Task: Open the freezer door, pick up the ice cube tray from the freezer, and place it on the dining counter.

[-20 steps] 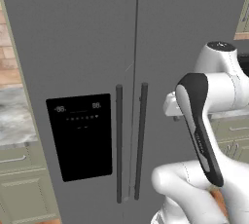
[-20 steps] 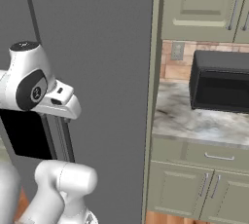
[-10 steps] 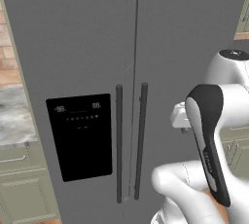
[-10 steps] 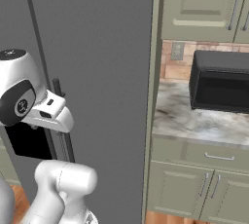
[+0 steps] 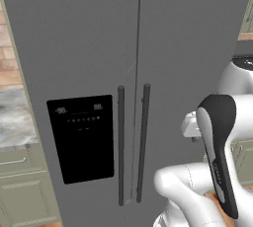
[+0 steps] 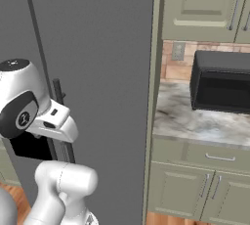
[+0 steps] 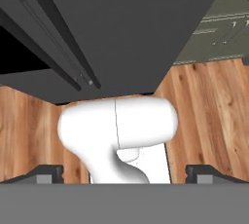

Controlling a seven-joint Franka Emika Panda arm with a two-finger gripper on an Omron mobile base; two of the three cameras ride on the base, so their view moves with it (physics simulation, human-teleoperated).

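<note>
The freezer door (image 5: 74,73) stands closed, flush with the plain grey door (image 5: 192,63) to its right, so what the freezer holds is hidden behind it. A black dispenser panel (image 5: 81,138) sits low on the freezer door, and its long dark bar handle (image 5: 121,144) runs upright just beside the matching handle (image 5: 144,142) of the plain door, the two close on either side of the seam. The pincer (image 7: 124,173) hangs released, its two dark fingertips (image 7: 48,173) spread wide at the bottom of the hand view, grasping nothing, pointing down at the wooden floor (image 7: 209,116) near the fridge's lower edge. To the right of the fridge, a marble counter (image 6: 195,121) over green cabinets (image 6: 195,190) carries a black microwave (image 6: 222,82), its door shut. More green cabinets (image 6: 205,4) hang above, all closed.
</note>
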